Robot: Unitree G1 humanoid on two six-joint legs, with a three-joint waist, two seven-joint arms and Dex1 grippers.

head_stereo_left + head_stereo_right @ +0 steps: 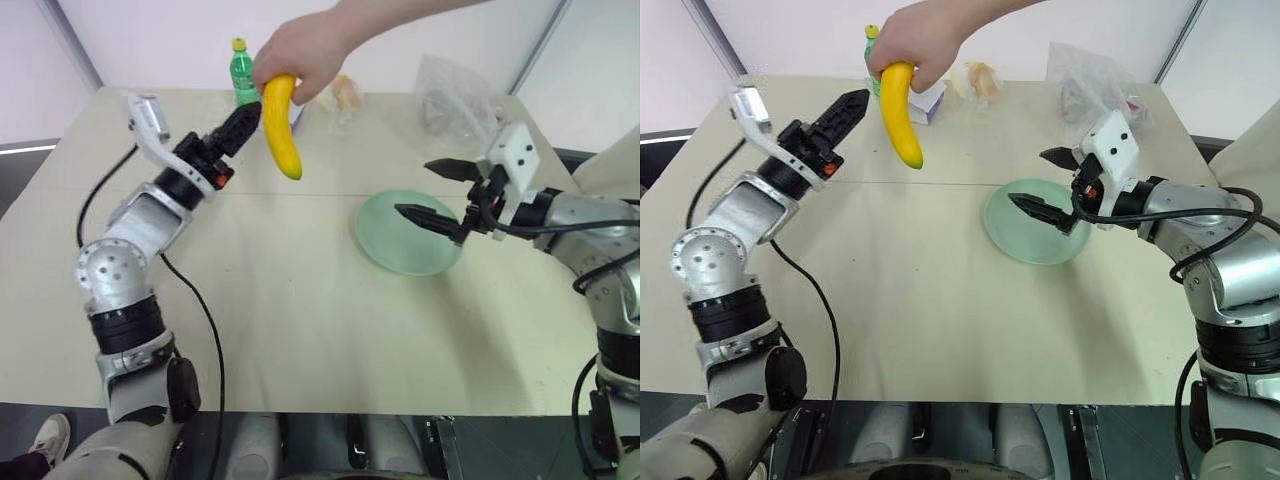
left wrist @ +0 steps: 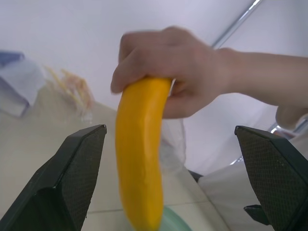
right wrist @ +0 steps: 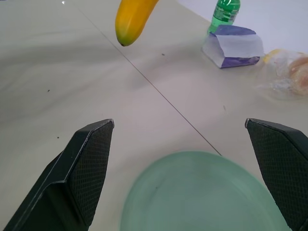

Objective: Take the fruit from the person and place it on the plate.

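A person's hand (image 1: 300, 55) reaches in from the far side and holds the fruit, a bright yellow banana (image 1: 281, 128), by its upper end so that it hangs above the table. My left gripper (image 1: 250, 118) is raised right beside the banana. In the left wrist view its fingers (image 2: 72, 178) stand wide open with the banana (image 2: 139, 168) between them, near one finger and not gripped. The pale green plate (image 1: 390, 245) lies on the table to the right. My right gripper (image 1: 413, 187) hovers open over the plate's far right part, holding nothing.
At the table's far edge stand a green bottle (image 1: 242, 75) and a purple-and-white box (image 3: 233, 45). Small wrapped items (image 1: 345, 92) and a clear plastic bag (image 1: 455, 100) lie further right. The beige table (image 1: 300, 330) is bare in front of the plate.
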